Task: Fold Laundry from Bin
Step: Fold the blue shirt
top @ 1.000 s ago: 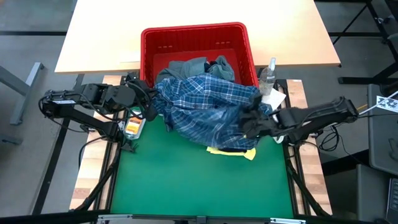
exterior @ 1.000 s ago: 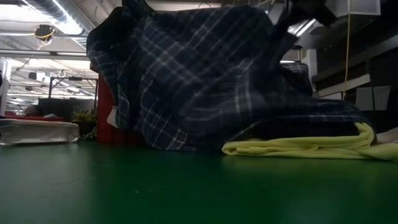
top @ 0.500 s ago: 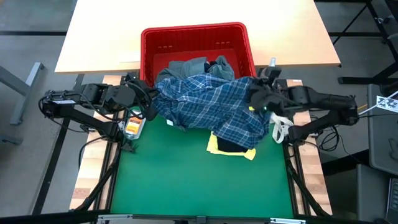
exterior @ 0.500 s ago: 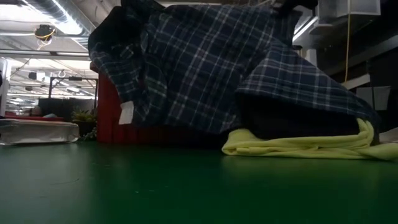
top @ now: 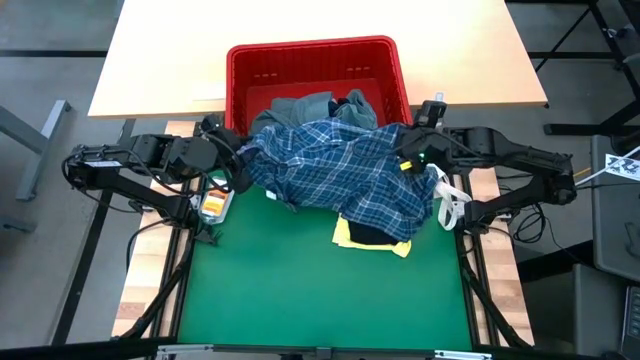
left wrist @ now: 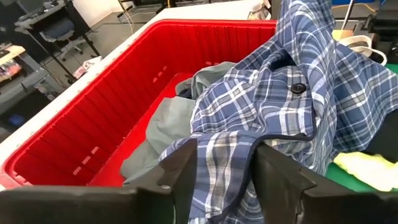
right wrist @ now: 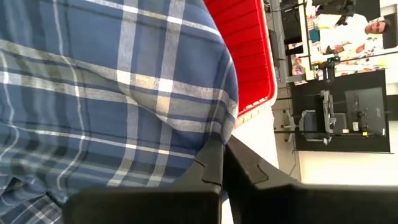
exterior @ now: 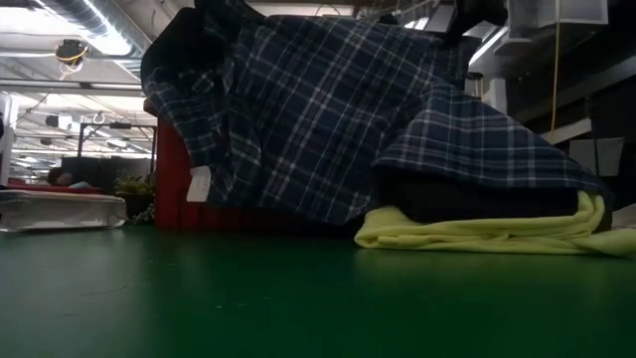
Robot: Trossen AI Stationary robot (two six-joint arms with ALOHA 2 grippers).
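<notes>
Once both the left gripper and right gripper are clamped on the plaid shirt, pull it taut and clear of the red bin before lowering.

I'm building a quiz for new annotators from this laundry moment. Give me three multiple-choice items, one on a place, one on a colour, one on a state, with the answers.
1. Where does the small yellow garment lie?
A. inside the red basket
B. on the green mat, under the plaid shirt's hanging edge
C. on the pale tabletop behind the basket

2. What colour is the slotted plastic basket?
A. red
B. white
C. blue

3. What is the right gripper doing?
A. hanging open over the mat
B. shut on the plaid shirt
C. holding the yellow garment

Answers: 1 B, the small yellow garment lies on the green mat under the blue-white plaid shirt. 2 A, the slotted plastic basket is red. 3 B, the right gripper pinches the shirt's edge; the left gripper is open around it.
</notes>
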